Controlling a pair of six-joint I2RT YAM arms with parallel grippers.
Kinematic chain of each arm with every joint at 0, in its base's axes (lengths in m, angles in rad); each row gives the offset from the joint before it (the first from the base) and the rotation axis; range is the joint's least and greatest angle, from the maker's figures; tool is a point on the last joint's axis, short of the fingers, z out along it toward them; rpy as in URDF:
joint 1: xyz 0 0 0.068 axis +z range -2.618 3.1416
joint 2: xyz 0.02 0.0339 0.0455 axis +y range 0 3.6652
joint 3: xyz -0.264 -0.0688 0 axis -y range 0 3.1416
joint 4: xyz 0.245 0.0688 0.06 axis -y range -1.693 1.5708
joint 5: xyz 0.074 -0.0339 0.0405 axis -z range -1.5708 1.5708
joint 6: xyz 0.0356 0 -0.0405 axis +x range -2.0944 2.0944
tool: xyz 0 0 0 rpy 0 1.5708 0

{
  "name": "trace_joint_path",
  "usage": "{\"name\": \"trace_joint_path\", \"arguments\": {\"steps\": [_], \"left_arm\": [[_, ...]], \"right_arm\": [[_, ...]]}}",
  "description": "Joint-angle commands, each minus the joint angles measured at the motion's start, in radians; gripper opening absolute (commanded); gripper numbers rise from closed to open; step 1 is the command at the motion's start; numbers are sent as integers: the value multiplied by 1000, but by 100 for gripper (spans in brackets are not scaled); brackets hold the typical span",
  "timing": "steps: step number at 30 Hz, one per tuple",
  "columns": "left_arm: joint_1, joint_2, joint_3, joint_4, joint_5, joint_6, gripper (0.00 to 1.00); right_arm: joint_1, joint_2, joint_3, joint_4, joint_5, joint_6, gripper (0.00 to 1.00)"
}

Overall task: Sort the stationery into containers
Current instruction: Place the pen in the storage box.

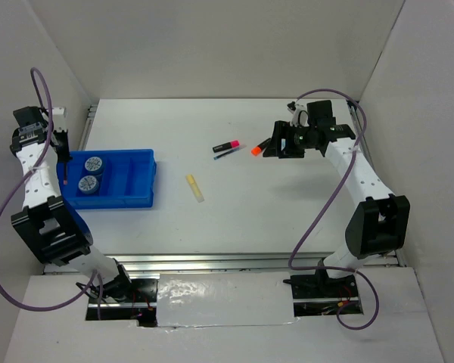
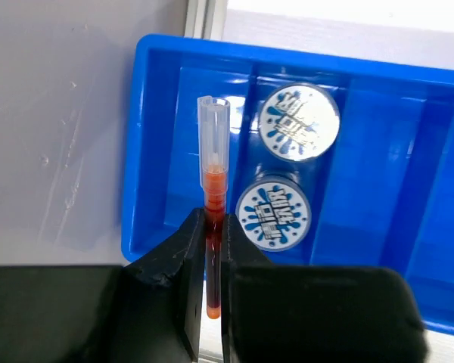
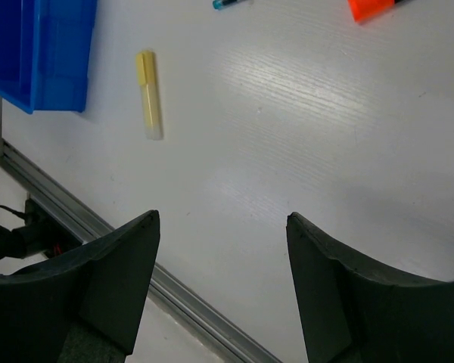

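**Left arm gripping red pen over tray**

The thin red pen with a clear cap (image 2: 214,151) is sitting clamped between the left gripper's (image 2: 212,242) closed fingers, over the left end of the bright blue divided plastic tray (image 2: 160,113). I cannot tell whether it is touching the tray. Two round blue-white rolls (image 2: 299,122) are lying in the adjacent compartment. The right gripper (image 3: 223,219) is hanging open over the white table (image 3: 303,136), gripping nothing. The pale yellow marker (image 3: 147,92) is lying near the tray. The orange marker (image 3: 371,7) is being cut off by the frame edge.

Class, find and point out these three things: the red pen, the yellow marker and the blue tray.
red pen (image 2: 215,185), left wrist view, red barrel.
yellow marker (image 3: 149,94), right wrist view, mid-body.
blue tray (image 1: 121,200), top external view, near wall.
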Motion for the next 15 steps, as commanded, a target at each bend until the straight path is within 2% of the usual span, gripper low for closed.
{"name": "trace_joint_path", "arguments": {"steps": [1, 7, 8, 15], "left_arm": [[11, 39, -5, 41, -49, 67, 0], [21, 120, -24, 105, -49, 79, 4], [21, 131, -27, 122, -90, 82, 5], [23, 237, -5, 170, -133, 107, 10]], "right_arm": [[-8, -51, -4, -13, -21, -23, 74], [-25, -63, -14, -22, -10, -34, 74], [-28, -63, -14, -25, -4, -35, 74], [-46, -60, -20, -30, -2, -40, 74]]}}
